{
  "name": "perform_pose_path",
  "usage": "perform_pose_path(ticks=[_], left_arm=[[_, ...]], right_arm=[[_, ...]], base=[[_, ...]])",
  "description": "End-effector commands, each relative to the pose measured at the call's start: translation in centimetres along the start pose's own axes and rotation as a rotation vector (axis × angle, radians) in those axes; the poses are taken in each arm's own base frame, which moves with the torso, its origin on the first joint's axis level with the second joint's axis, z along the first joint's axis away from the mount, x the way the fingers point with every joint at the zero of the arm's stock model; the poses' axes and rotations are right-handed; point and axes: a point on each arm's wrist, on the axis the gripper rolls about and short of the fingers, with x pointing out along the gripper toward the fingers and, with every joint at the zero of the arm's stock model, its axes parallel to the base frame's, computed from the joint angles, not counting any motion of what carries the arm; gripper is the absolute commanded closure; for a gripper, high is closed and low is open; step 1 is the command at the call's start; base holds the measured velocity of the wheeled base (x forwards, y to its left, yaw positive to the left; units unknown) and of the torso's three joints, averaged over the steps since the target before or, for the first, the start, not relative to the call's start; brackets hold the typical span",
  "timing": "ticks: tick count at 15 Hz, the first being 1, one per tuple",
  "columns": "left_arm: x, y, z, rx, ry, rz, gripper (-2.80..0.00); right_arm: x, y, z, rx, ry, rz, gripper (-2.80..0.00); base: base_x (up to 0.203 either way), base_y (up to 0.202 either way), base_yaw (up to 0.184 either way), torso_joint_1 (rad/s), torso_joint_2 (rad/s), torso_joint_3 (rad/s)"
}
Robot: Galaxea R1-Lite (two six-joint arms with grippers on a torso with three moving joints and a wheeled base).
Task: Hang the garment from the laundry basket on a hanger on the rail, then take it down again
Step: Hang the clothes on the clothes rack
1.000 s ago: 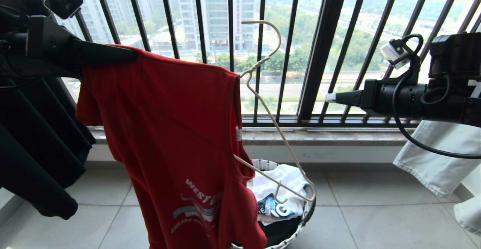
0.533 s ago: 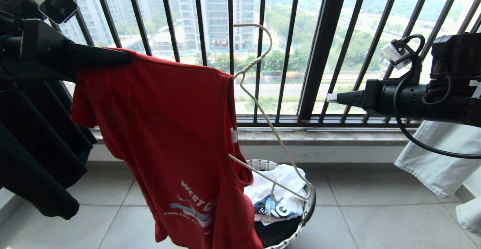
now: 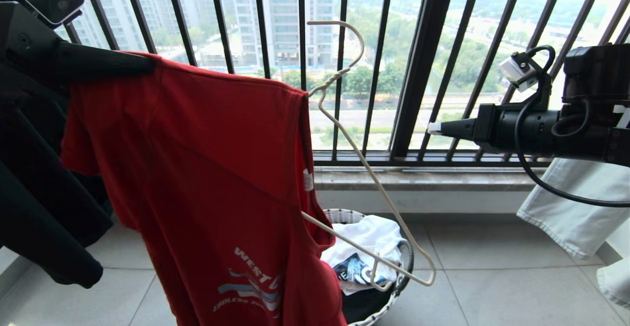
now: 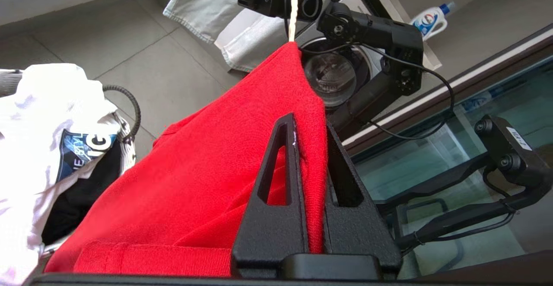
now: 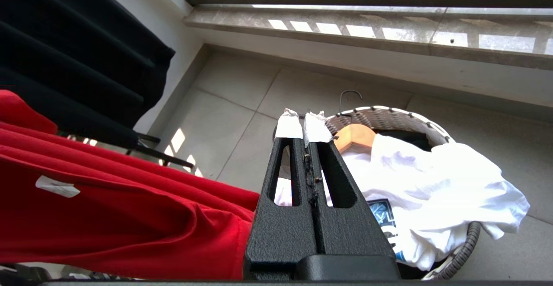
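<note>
Head view: the window bars [image 3: 423,65] run across the whole top, with the stone sill [image 3: 418,178] beneath them and bare floor tiles [image 3: 492,277] open from 4 to 6 o'clock. A black garment [image 3: 39,208] fills the 9 o'clock edge. The red T-shirt [image 3: 206,178] hangs in the middle left, its shoulder pinched in the left gripper [image 3: 147,62] at 10 o'clock, the fingers pressed together on the cloth; the hem runs off the bottom edge. The off-white hanger [image 3: 366,173] sits half inside the shirt, tilted, its hook up at 12 o'clock in front of the bars and its free arm reaching down to 5 o'clock over the basket [image 3: 406,267]. The basket stands on the tiles just beside the shirt, holding a white printed garment [image 3: 369,242]. Pale cloth [image 3: 571,208] hangs at 4 o'clock. The right gripper [image 3: 435,128] hovers at 3 o'clock, fingers shut on nothing, well apart from the hanger with open air between.
</note>
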Motion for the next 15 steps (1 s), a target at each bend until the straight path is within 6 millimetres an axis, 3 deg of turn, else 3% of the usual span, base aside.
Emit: perform_pose_path(ticks=[1, 9, 15], left_arm=[[-0.9, -0.7, -0.2, -0.005, -0.023, 0.020, 0.00], [-1.5, -1.8, -0.9, -0.032, -0.041, 0.043, 0.00], [-1.5, -3.7, -0.9, 0.010, -0.027, 0.125, 0.00]], right_arm=[[0.1, -0.1, 0.0, 0.002, 0.003, 0.004, 0.00], [0.3, -0.3, -0.1, 0.006, 0.008, 0.002, 0.00], [0.2, -0.2, -0.1, 0.005, 0.006, 0.001, 0.00]], base=[[0.000, 0.000, 0.000, 0.000, 0.00, 0.000], [0.000, 0.000, 0.000, 0.000, 0.00, 0.000], [0.000, 0.000, 0.000, 0.000, 0.00, 0.000]])
